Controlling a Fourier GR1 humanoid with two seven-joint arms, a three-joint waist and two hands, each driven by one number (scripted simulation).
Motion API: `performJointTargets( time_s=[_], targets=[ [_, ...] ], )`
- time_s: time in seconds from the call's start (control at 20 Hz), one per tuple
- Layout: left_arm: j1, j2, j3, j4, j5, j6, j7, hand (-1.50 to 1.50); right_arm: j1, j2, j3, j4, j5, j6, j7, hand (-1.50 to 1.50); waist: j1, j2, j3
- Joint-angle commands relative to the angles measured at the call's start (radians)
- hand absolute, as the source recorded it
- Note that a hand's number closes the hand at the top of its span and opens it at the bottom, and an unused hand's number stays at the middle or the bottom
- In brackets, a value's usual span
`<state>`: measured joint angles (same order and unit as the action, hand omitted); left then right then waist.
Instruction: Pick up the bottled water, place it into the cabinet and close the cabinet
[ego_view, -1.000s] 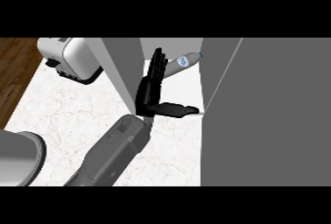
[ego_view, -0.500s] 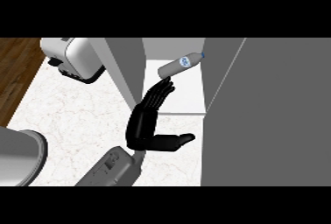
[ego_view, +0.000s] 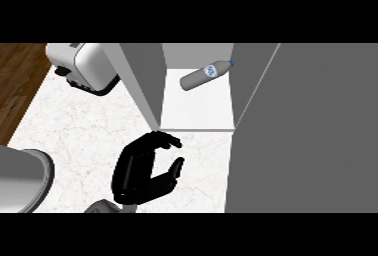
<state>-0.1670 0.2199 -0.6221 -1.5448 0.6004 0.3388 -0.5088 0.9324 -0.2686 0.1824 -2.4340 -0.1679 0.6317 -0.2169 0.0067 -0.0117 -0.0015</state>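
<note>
- The bottled water (ego_view: 205, 76) lies on its side on the white shelf (ego_view: 198, 112) inside the cabinet (ego_view: 303, 125), toward the back, cap pointing up and to the right, near the grey right wall.
- One robot hand (ego_view: 146, 170) shows, just outside the cabinet's front edge above the marbled desk (ego_view: 81, 130); its fingers are gently bent but hold nothing, and it is well apart from the bottle. (Which arm it belongs to I cannot tell for sure; coming in left of centre, it reads as the left.) The other hand is out of sight.
- Handling, as a judgement: a small plastic bottle is likely light, smooth and round, so lying down it may roll if the shelf is knocked. If it needed moving, the middle of the body, around the label, would be the place to wrap the fingers, not the narrow cap.
- With the bottle already inside, what seems left is the door (ego_view: 140, 82): a stiff flat panel, best pushed with open fingers on its outer face.
- A toaster (ego_view: 83, 67) stands at the back left of the desk, clear of the work.
</note>
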Motion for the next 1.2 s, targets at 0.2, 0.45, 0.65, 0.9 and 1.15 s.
performJointTargets(
  time_s=[0.2,0.45,0.65,0.9,1.15],
  targets=[
    [0.191,0.14,0.08,-0.183,0.034,-0.018,-0.028,-1.5,0.039,-0.062,0.099,-0.261,0.173,0.061,0.018,1.5,-0.008,-0.001,-0.001],
    [0.298,0.207,0.154,-0.279,0.12,-0.089,-0.037,-1.5,0.075,-0.123,0.242,-0.289,0.229,0.12,0.052,1.5,-0.003,-0.002,-0.003],
    [0.374,0.293,0.226,-0.304,0.199,-0.176,-0.02,-1.5,-0.002,-0.116,0.37,-0.274,0.3,0.121,0.095,1.5,0.007,-0.005,-0.007],
    [0.414,0.329,0.278,-0.33,0.228,-0.195,-0.02,-1.5,-0.094,-0.142,0.44,-0.271,0.329,0.121,0.148,1.5,0.023,-0.013,-0.013],
    [0.486,0.369,0.312,-0.349,0.263,-0.257,-0.034,-1.5,-0.09,-0.097,0.553,-0.214,0.284,0.043,0.183,1.5,0.039,-0.003,-0.014]
  ],
)
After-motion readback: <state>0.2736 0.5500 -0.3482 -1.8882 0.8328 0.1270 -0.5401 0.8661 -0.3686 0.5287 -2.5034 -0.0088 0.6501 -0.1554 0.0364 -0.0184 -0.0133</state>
